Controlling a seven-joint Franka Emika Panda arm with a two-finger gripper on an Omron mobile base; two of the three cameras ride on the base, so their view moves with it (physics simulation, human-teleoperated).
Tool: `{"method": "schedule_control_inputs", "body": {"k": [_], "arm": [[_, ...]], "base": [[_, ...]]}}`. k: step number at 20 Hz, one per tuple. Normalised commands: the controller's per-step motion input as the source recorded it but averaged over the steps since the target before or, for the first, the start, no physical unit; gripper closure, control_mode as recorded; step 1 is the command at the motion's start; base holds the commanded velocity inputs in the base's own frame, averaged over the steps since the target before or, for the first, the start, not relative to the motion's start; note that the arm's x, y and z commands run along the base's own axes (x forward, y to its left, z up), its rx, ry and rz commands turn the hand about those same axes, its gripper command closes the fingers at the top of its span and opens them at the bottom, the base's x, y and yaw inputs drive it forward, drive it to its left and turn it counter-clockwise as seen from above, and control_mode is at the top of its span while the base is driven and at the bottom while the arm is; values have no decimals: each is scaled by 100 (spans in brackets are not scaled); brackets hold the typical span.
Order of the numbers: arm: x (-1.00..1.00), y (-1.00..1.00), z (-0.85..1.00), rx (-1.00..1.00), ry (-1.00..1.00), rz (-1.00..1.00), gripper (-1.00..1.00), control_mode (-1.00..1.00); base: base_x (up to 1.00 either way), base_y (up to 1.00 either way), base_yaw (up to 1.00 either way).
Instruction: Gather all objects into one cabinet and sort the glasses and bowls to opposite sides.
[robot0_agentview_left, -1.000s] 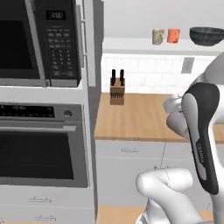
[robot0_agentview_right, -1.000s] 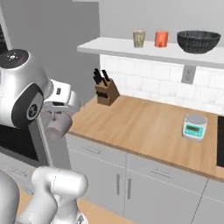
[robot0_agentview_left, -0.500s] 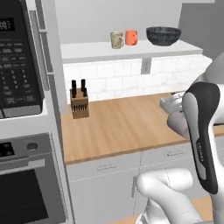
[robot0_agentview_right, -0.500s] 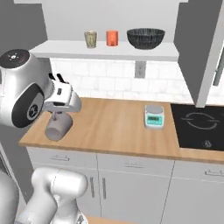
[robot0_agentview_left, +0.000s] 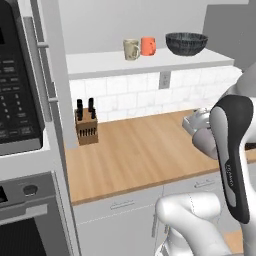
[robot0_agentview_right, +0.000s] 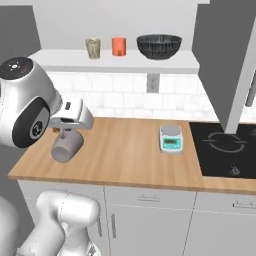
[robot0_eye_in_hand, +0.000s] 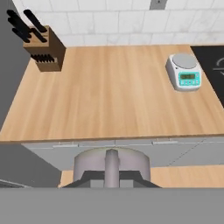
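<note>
Held tilted below the white hand, the rounded grey handled mug (robot0_agentview_right: 66, 147) is pinched by the gripper (robot0_agentview_right: 65, 134) fingers above the front left of the pale wooden bench (robot0_agentview_right: 125, 155). The white arm bends sharply, its hand tilted and pointing forward and down toward the bench. On the thick white cabinet board (robot0_agentview_right: 115, 60) stand the beige patterned mug (robot0_agentview_right: 92, 48), the plain orange mug (robot0_agentview_right: 118, 46) just beside it, and the wide black speckled bowl (robot0_agentview_right: 158, 46) at three o'clock of them. In the hand view, a wooden knife block (robot0_eye_in_hand: 43, 52) sits at ten o'clock, a white kitchen scale (robot0_eye_in_hand: 184, 71) at two o'clock.
</note>
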Motion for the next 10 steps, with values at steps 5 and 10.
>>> {"method": "schedule_control_inputs", "body": {"k": [5, 10], "arm": [[0, 0, 0, 0, 0, 0, 100, 100], [0, 0, 0, 0, 0, 0, 100, 100]], "base": [[47, 2, 0], [22, 0, 2]]}}
